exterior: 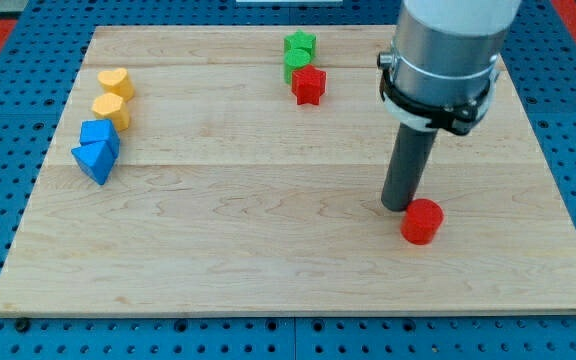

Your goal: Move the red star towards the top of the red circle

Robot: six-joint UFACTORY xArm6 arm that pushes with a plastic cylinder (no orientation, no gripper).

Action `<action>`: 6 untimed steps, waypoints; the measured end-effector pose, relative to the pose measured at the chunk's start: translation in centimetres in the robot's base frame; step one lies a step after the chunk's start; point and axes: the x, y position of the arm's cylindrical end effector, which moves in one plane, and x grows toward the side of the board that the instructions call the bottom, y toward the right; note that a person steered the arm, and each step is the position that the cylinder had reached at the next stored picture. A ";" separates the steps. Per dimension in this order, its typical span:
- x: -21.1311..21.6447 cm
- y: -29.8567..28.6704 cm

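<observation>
My tip (398, 206) rests on the wooden board (268, 260) just beside the red circle (422, 221), at about the circle's ten o'clock, so close that I cannot tell whether they touch. The tool is a plain rod with nothing to spread or pinch, and it carries nothing.

The red star (309, 85) sits well apart, toward eleven o'clock from the circle, near the board's far edge. It touches the green blocks (299, 52), which lie at its twelve o'clock; their shapes are hard to make out.

The first risk is at the start: any swing toward four o'clock would knock the red circle away and shift the goal. The second is at the star: to drive it toward the spot above the circle, my tip must get to its ten o'clock side, where the green blocks crowd it. Clipping those would drag them along or spin the star off line. An off-centre push would let the star slip sideways.

The yellow heart, yellow hexagon and blue blocks (97, 149) lie far off at nine o'clock, out of harm.
</observation>
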 end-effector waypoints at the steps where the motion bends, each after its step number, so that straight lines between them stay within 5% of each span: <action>1: 0.5 3.2; 2: -0.2 3.9; 4: -11.7 3.1; 6: -22.2 -3.7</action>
